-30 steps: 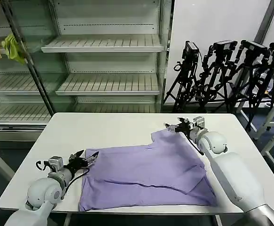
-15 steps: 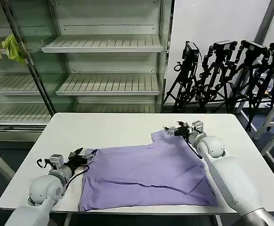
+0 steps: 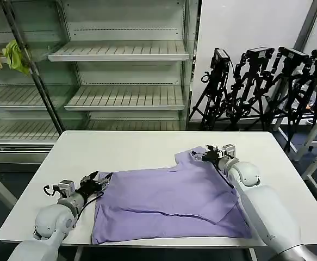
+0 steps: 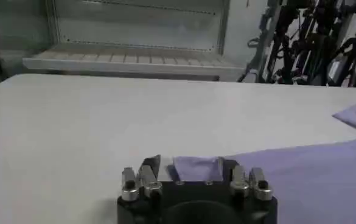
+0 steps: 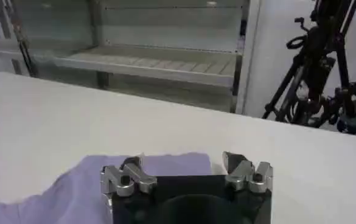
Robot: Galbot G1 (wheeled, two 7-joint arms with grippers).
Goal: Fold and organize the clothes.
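1 lavender T-shirt (image 3: 169,201) on white table (image 3: 120,149), tripods (image 3: 267,81) behind

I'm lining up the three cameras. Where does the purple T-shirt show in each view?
Head view: the T-shirt lies spread over the near half of the white table, between the left gripper and right gripper.
Left wrist view: a corner sits between the open fingers.
Right wrist view: an edge lies at the open gripper.
Shared landmark: the metal shelves.

A lavender T-shirt (image 3: 169,204) is spread on a white table (image 3: 125,149). The left gripper (image 3: 97,182) and right gripper (image 3: 204,154) are placed at its opposite corners.
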